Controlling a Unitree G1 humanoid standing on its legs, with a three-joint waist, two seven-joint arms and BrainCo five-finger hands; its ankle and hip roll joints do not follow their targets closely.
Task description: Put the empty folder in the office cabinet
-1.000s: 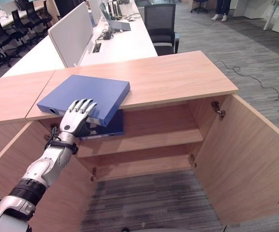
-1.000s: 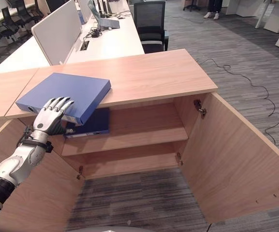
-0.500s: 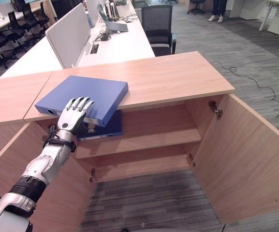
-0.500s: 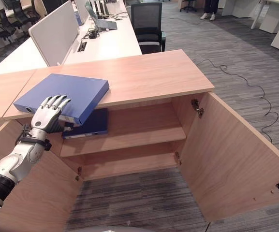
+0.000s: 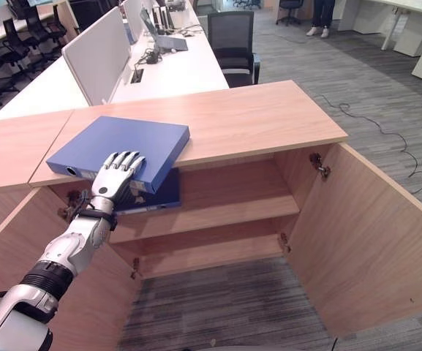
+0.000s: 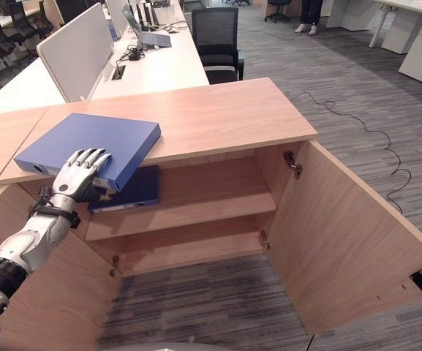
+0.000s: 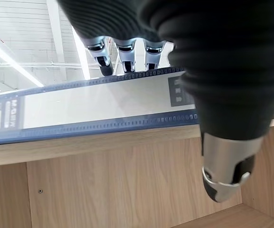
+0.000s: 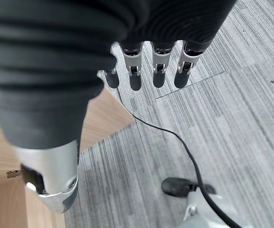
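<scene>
A blue folder [image 5: 119,146] lies flat on the left part of the wooden cabinet top [image 5: 254,121], its near edge overhanging the front. My left hand [image 5: 115,175] rests on that near edge with straight, spread fingers [image 7: 127,52] on the cover. Its thumb [image 7: 224,175] hangs below the folder's spine [image 7: 94,107], apart from it. A second, darker blue folder [image 5: 159,199] lies on the upper shelf just under the hand. My right hand [image 8: 146,71] hangs over the carpet with straight fingers and holds nothing.
The cabinet stands open, with its right door [image 5: 371,241] swung out wide and its left door [image 5: 20,241] beside my left arm. It has an upper shelf [image 5: 218,208] and a lower shelf [image 5: 218,248]. Desks and office chairs [image 5: 236,36] stand behind it.
The camera has shifted a little. My left hand stays on the folder's near edge and the folder has not moved on the cabinet top.
</scene>
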